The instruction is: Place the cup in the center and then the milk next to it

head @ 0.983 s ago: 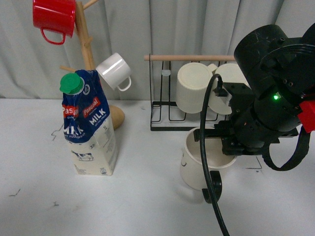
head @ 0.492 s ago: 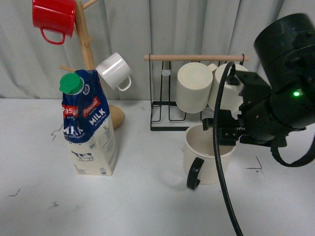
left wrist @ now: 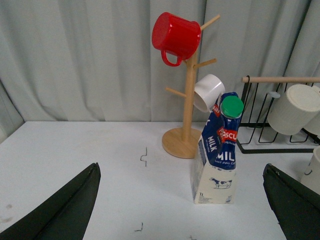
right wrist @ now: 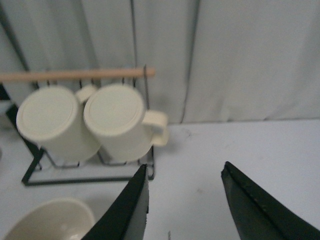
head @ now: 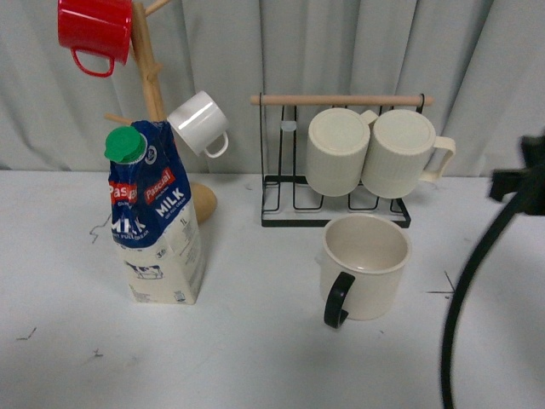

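Observation:
The cup (head: 368,266), a cream mug with a black handle (head: 337,300), stands upright on the white table right of the middle, its handle facing the front. Nothing is holding it. Its rim also shows in the right wrist view (right wrist: 47,220). The milk (head: 156,220), a blue-and-white carton with a green cap, stands upright at the left; in the left wrist view the milk (left wrist: 219,150) is ahead of my open left gripper (left wrist: 181,167), well apart from it. My right gripper (right wrist: 185,167) is open and empty, to the right of the cup. Only the right arm's edge (head: 530,183) and cable (head: 464,290) show in front.
A wooden mug tree (head: 149,77) with a red mug (head: 92,30) and a small white mug (head: 200,123) stands behind the milk. A black wire rack (head: 336,213) holding two ribbed cream mugs (head: 375,153) stands right behind the cup. A grey curtain closes the back.
My right gripper has let go of the cup and pulled away to the right, almost out of the front view. The cup went from tilted to standing upright. The milk has not moved.

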### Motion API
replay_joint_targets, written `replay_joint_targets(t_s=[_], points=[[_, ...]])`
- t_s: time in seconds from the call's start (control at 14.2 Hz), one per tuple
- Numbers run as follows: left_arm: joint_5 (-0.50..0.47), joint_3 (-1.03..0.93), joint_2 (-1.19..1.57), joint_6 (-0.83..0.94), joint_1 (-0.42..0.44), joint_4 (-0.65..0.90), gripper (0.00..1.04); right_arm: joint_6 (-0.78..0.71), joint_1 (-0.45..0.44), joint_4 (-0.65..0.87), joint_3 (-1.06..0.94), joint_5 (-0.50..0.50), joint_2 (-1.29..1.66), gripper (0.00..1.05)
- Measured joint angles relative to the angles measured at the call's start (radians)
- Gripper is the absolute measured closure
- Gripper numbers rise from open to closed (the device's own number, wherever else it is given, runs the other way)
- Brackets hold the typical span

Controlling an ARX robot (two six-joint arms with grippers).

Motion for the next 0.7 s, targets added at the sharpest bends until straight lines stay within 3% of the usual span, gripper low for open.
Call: replay_joint_targets(t_s=[0.07, 0.21, 0.56, 0.7], points=[[0.003, 0.0, 0.0, 0.0, 0.0, 0.0, 0.07, -0.005, -0.024, 0.103, -0.054, -0.021, -0.084, 0.75], [0.002, 0.0, 0.0, 0.0, 0.0, 0.0, 0.07, -0.016, -0.051, 0.066, -0.188, -0.071, -0.169, 1.02], [0.002, 0.0, 0.0, 0.0, 0.0, 0.001, 0.07, -0.021, -0.132, -0.079, -0.372, -0.145, -0.508, 1.03], [0.002, 0.0, 0.0, 0.0, 0.0, 0.0, 0.07, -0.021, -0.214, -0.164, -0.407, -0.213, -0.639, 1.03]])
